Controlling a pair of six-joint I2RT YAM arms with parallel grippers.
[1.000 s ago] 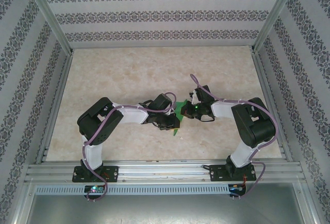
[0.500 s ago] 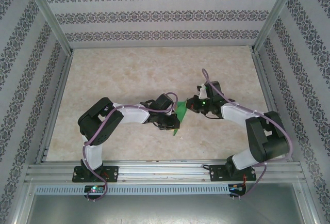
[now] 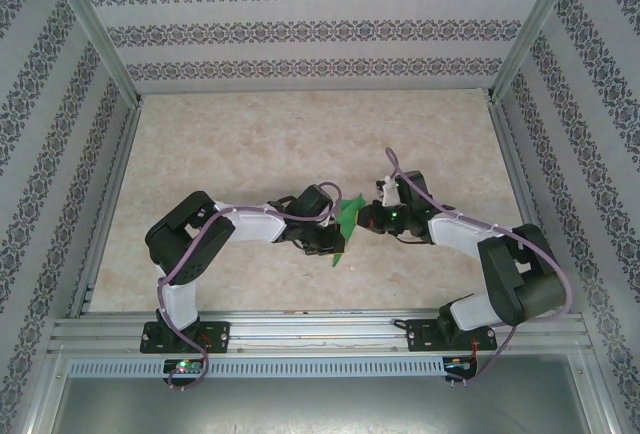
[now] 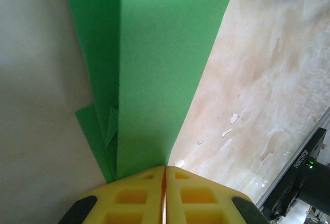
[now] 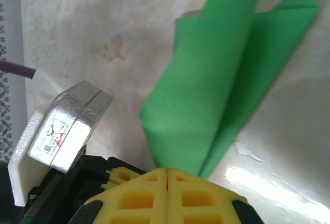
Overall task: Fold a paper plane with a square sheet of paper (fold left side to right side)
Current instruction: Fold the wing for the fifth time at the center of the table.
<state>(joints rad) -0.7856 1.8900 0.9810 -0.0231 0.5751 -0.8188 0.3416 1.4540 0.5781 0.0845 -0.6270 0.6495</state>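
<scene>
Showing a late stage of the folding, the overhead view places the thin bright green paper sheet (image 3: 347,224) at the middle of the pale marbled tabletop (image 3: 300,144), between the two arms. The left end effector (image 3: 333,244) meets the sheet's near end and the right end effector (image 3: 363,222) hovers by its right edge.

In the left wrist view the yellow fingertips (image 4: 198,182) are pressed together, and the narrow end of the sheet runs straight into the seam between them, so the left end effector appears clamped on the paper. In the right wrist view the yellow pads (image 5: 198,182) are likewise together but raised above the sheet's lower corner, with no paper between them. Part of the sheet curls up off the surface there.

The square is no longer flat. It is a long, narrow, layered strip with a lengthwise crease and small triangular flaps near the left grip. The early folds therefore look done. A slim dart with distinct wings is not yet evident, so the closing folds and pressing of creases probably remain.
</scene>
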